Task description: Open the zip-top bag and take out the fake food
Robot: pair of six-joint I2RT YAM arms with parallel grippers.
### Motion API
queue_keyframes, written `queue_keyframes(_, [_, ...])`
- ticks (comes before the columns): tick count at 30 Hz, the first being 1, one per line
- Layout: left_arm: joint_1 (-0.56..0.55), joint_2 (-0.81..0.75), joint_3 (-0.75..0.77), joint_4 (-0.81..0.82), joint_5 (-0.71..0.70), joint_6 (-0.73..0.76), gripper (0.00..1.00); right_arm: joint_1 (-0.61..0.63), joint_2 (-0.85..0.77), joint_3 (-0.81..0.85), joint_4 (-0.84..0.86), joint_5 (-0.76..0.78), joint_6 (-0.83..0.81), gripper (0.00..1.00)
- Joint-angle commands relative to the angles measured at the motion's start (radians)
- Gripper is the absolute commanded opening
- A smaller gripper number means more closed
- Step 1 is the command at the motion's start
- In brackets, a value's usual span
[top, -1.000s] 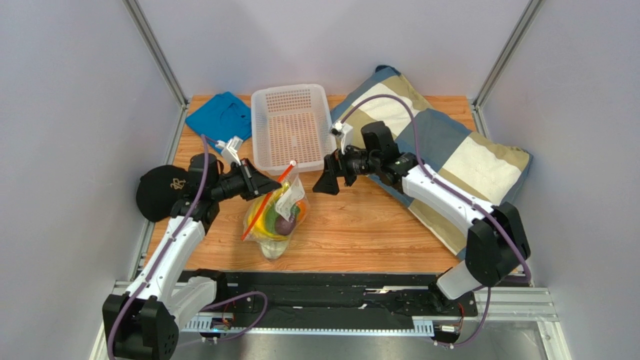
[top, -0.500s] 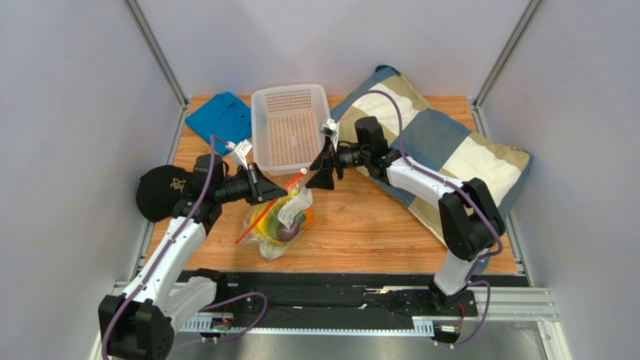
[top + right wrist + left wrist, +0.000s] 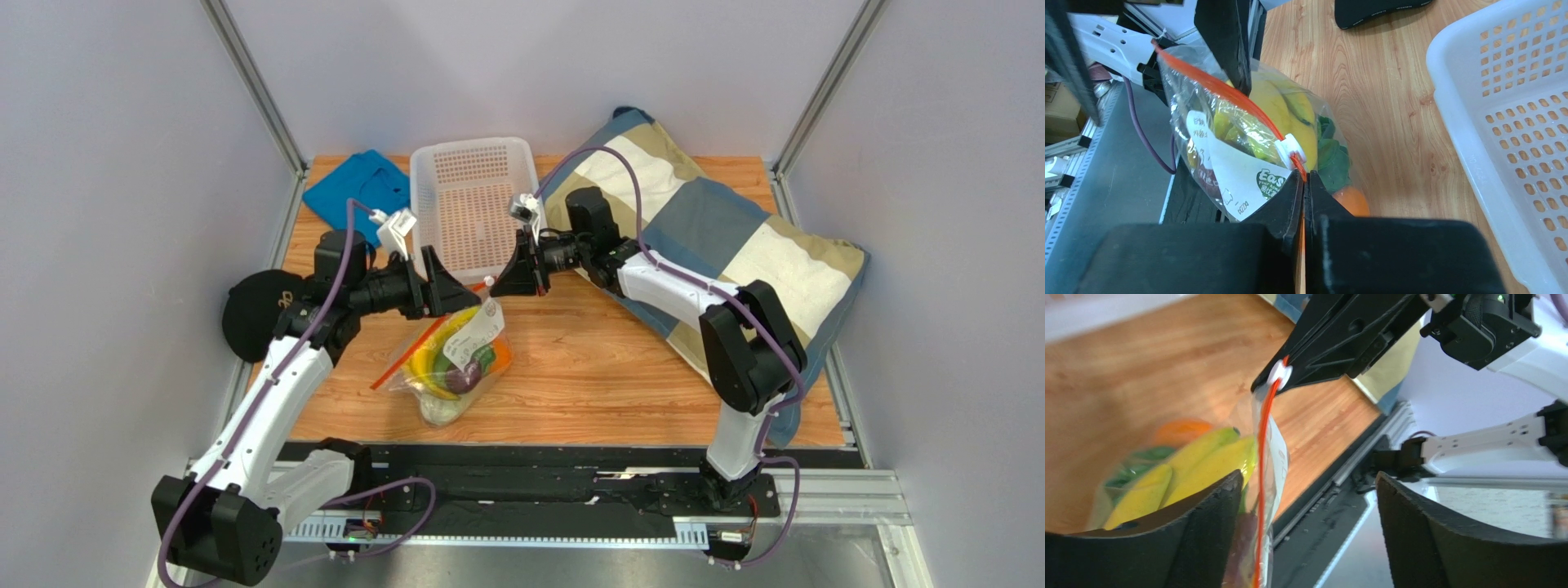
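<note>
Two sides hem you in: white basket (image 3: 472, 184) on the far side of the zip-top bag (image 3: 451, 361), pillow (image 3: 736, 245) to the right; open table (image 3: 601, 368) lies near. Your right gripper (image 3: 1303, 174) is pinched tight on the orange strip (image 3: 1198, 73) beside the slider (image 3: 1289, 144). The left wrist view shows your left gripper (image 3: 1309, 478) gaping wide, strip just beside one finger (image 3: 1204, 539), fake food (image 3: 1211, 459) inside.
</note>
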Motion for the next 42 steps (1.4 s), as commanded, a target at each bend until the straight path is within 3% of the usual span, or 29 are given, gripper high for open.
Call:
queue_keyframes(1, [-0.031,0.034,0.138,-0.098,-0.121,0.122,0.88,0.021,-0.053,0.025,-0.02,-0.017,-0.004,0.0])
queue_keyframes(5, [-0.034,0.11,0.181,-0.077,-0.116,0.162,0.84,0.024,-0.071,0.008,-0.084,-0.031,-0.03,0.0])
queue_keyframes(10, [-0.05,0.266,0.219,-0.075,-0.03,0.242,0.64,0.023,-0.053,0.037,-0.141,-0.099,-0.048,0.0])
queue_keyframes(17, [-0.064,0.321,0.284,-0.064,-0.014,0.369,0.7,0.023,-0.039,0.075,-0.243,-0.128,-0.106,0.0])
queue_keyframes(26, [-0.064,0.423,0.374,-0.103,0.245,0.512,0.71,0.021,-0.063,0.101,-0.348,-0.151,-0.146,0.0])
queue_keyframes(30, [-0.064,0.436,0.394,-0.11,0.351,0.527,0.61,0.014,-0.108,0.094,-0.364,-0.165,-0.139,0.0])
queue_keyframes(35, [-0.083,0.444,0.373,0.031,0.45,0.425,0.6,-0.006,-0.126,0.12,-0.369,-0.168,-0.128,0.0])
queue_keyframes(42, [-0.124,0.484,0.387,0.028,0.458,0.441,0.5,-0.016,-0.105,0.149,-0.395,-0.182,-0.14,0.0])
